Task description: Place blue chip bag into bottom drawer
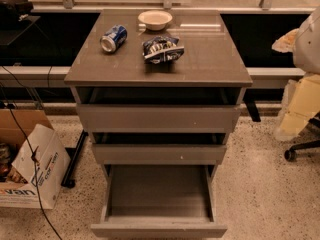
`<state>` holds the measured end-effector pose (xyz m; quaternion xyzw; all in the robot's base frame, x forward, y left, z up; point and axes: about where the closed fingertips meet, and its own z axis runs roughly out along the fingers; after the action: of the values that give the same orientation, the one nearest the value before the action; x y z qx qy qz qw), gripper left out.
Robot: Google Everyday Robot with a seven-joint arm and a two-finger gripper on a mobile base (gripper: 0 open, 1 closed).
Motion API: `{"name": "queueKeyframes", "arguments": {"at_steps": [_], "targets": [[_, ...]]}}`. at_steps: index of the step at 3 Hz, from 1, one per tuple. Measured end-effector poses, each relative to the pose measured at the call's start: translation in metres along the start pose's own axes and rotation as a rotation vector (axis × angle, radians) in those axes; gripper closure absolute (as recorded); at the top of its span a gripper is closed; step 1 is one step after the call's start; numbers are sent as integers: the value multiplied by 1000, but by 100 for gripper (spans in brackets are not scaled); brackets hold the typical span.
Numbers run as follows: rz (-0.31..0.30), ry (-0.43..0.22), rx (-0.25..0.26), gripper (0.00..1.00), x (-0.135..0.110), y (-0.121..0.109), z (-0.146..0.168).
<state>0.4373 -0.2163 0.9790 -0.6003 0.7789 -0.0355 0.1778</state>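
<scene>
The blue chip bag [163,49], crumpled dark blue foil with white print, lies on the grey cabinet top [210,59], near its middle. The bottom drawer [159,229] is pulled far out and its deep tray is empty. The two shallower drawers [159,118] above it are pulled out a little. My gripper shows in this view. A white and beige shape [307,44] at the right edge is part of my arm.
A blue soda can [114,38] lies on its side left of the bag. A white bowl [155,19] stands behind the bag. A cardboard box [30,169] and cables sit on the floor at left. A chair base [300,149] is at right.
</scene>
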Motion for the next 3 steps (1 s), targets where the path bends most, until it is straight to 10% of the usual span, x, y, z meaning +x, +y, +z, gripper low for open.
{"name": "queueKeyframes", "arguments": {"at_steps": [3], "targets": [[-15, -138, -26, 0, -32, -14, 29]]}}
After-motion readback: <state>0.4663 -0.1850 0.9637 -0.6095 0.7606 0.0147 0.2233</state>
